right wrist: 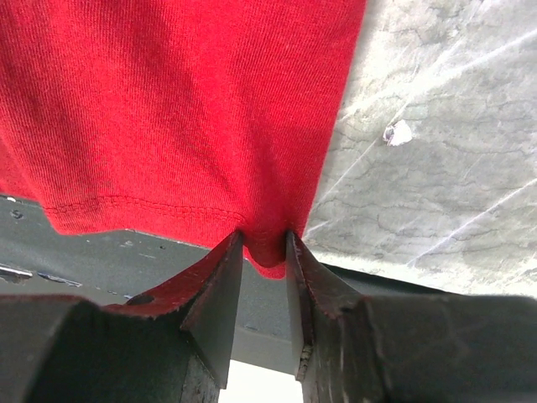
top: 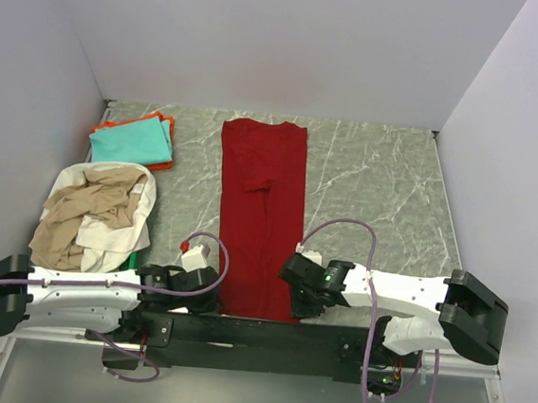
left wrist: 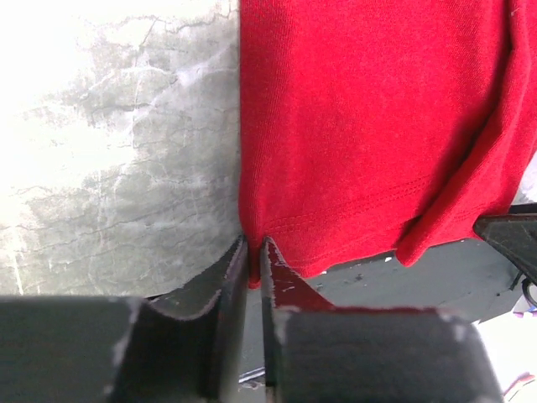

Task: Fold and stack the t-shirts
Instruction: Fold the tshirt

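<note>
The dark red t-shirt (top: 259, 210) lies as a long narrow strip down the middle of the marble table, collar at the far end and hem over the near edge. My left gripper (top: 217, 288) is at the hem's near left corner. In the left wrist view its jaws (left wrist: 254, 243) are nearly together, with that corner of the red cloth (left wrist: 369, 126) pinched between them. My right gripper (top: 292, 282) is at the near right corner. Its jaws (right wrist: 265, 239) squeeze a bunched fold of the hem (right wrist: 168, 101). Folded teal (top: 134, 141) and orange (top: 163, 165) t-shirts are stacked at the far left.
A heap of beige and white t-shirts (top: 96, 218) lies at the left, with a bit of green tray (top: 133, 261) showing at its near side. The black base rail (top: 256, 332) runs under the red hem. White walls close in the table on three sides.
</note>
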`<state>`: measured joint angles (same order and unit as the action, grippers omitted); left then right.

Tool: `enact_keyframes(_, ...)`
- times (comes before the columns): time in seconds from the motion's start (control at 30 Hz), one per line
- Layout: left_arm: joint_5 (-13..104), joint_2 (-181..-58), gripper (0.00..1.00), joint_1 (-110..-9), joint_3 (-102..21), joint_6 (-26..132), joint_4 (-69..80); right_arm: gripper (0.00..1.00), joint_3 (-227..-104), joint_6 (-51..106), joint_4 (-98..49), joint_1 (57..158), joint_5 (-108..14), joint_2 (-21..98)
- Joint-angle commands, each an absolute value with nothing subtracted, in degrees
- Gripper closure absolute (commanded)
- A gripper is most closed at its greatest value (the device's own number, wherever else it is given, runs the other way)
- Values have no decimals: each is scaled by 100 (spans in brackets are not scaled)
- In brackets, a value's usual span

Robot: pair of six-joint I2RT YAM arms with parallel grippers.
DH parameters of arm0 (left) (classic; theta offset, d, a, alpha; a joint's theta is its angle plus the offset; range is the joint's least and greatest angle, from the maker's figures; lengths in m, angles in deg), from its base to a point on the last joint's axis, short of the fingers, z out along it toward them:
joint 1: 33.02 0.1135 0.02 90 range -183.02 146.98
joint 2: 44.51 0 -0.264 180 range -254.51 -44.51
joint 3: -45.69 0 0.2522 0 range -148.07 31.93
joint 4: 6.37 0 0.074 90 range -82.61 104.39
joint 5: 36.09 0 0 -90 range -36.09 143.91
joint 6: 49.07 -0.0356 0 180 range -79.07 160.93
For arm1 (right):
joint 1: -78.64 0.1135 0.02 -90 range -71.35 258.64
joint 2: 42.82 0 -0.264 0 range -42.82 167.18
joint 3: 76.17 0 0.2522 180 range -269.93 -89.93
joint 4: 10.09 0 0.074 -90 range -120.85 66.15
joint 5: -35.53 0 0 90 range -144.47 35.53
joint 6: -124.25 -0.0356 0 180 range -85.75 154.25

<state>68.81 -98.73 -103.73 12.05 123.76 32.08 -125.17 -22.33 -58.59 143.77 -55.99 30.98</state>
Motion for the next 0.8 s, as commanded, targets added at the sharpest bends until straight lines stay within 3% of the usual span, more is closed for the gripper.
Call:
enact_keyframes(0.0, 6973, -9900, 85, -10412, 1242, 12390, 3191, 66, -12456, -2332, -5971, 14430, -5939, 3039)
enact_keyframes(0.1, 6956, -9953, 94, -10403, 1251, 12390, 3182, 67, -12465, -2358, -6058, 14421, -6027, 3100)
enact_keyframes(0.27, 6921, -10076, 99, -10403, 1260, 12390, 3173, 68, -12482, -2376, -6015, 14430, -6098, 3022)
enact_keyframes(0.77, 6868, -10226, 100, -10403, 1242, 12416, 3296, 69, -12693, -2376, -6067, 14421, -6273, 3180)
